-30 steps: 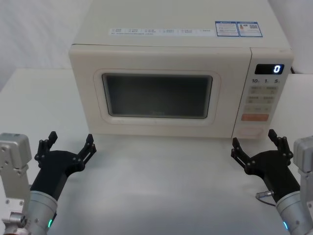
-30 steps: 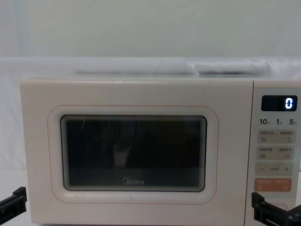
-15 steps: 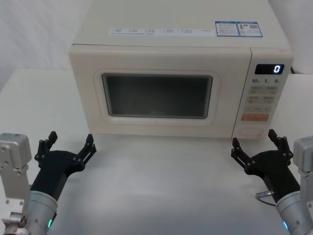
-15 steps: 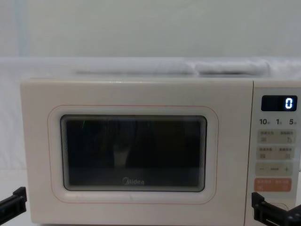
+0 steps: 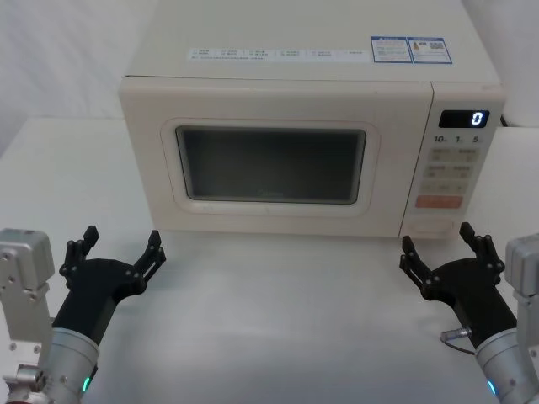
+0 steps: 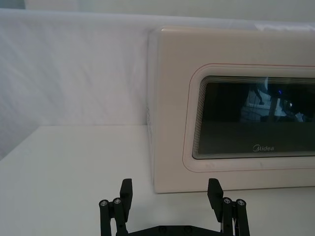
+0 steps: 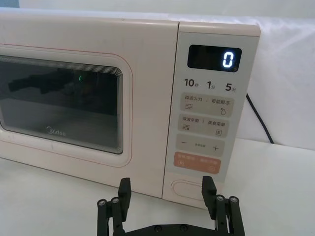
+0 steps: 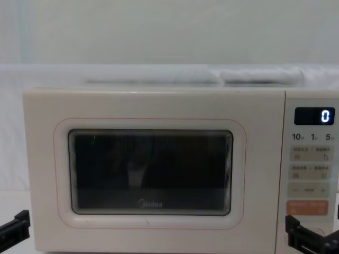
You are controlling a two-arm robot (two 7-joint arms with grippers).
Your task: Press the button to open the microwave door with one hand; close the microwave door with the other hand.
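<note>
Both grippers hang wide-fingered before the shut microwave door [image 5: 271, 164]: the right gripper [image 7: 168, 192] faces the oval door button [image 7: 189, 189], the left gripper [image 6: 171, 192] the door's outer corner.

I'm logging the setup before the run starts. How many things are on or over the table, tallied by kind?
Microwave, door shut: 1
Robot claws, both open: 2, the left claw and the right claw, each short of the microwave front
Total: 3
</note>
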